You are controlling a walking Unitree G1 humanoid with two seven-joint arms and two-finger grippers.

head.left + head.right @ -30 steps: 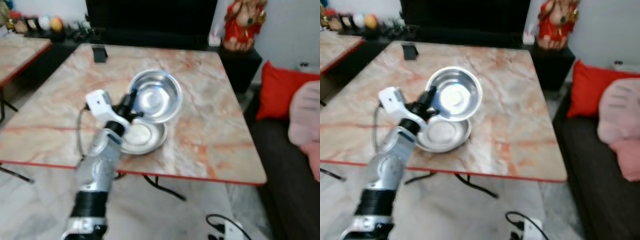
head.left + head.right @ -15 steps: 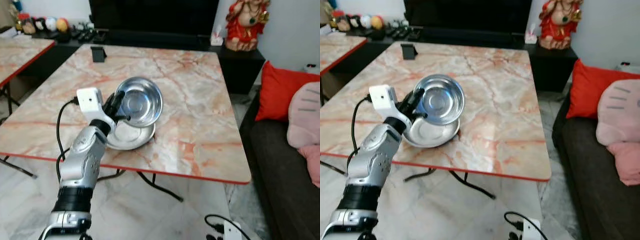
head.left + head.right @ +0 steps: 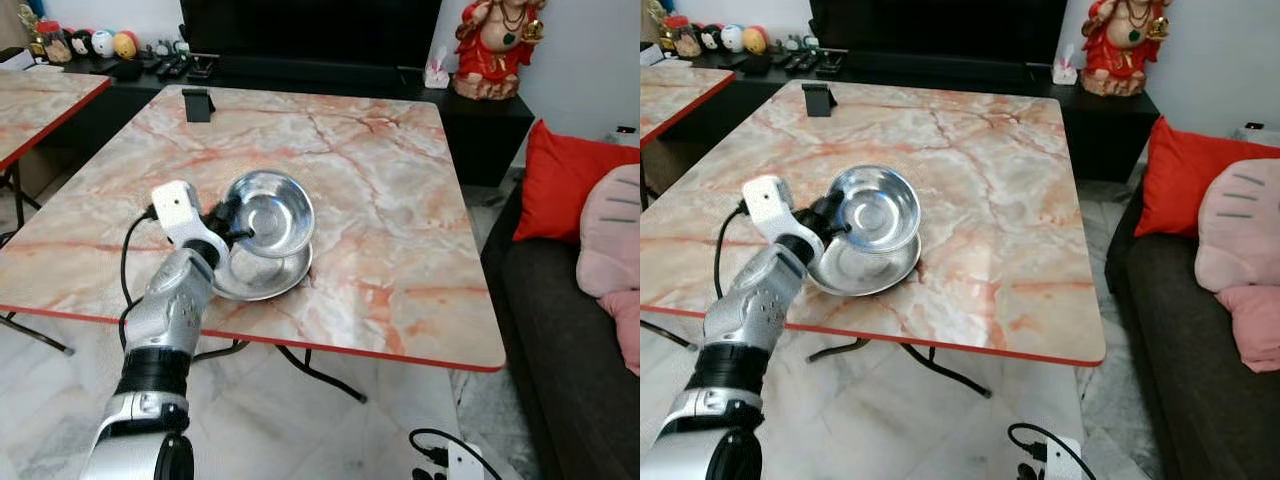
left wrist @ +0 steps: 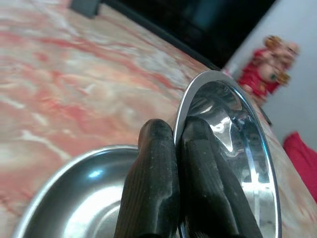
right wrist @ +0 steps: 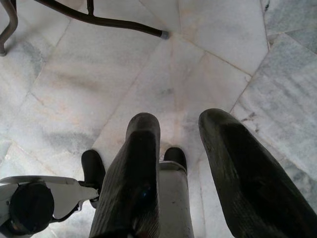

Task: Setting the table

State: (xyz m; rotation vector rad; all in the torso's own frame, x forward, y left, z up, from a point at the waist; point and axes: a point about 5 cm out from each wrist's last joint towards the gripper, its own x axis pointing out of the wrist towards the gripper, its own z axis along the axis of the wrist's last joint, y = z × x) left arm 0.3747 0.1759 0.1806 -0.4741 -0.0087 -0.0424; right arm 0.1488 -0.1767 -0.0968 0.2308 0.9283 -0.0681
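Note:
Two steel bowls sit near the front left of the marble table [image 3: 400, 200]. The lower bowl [image 3: 268, 282] rests flat on the tabletop. The upper bowl [image 3: 270, 210] is tilted, its far side raised. My left gripper [image 3: 232, 222] is shut on the upper bowl's near rim; in the left wrist view the two fingers [image 4: 153, 163] pinch the rim of the upper bowl [image 4: 237, 148] above the lower bowl [image 4: 69, 198]. My right gripper [image 5: 181, 124] hangs open over the floor with nothing between its fingers.
A small black stand [image 3: 198, 104] is at the table's far left corner. A second marble table [image 3: 40, 100] stands to the left. To the right are a dark sofa with a red cushion [image 3: 565, 180] and a pink plush [image 3: 612, 235]. A cable and socket [image 3: 450, 455] lie on the floor.
The camera has shifted and the picture has sharpened. My left gripper still holds the upper bowl, which now sits lower and less steeply tilted over the lower bowl.

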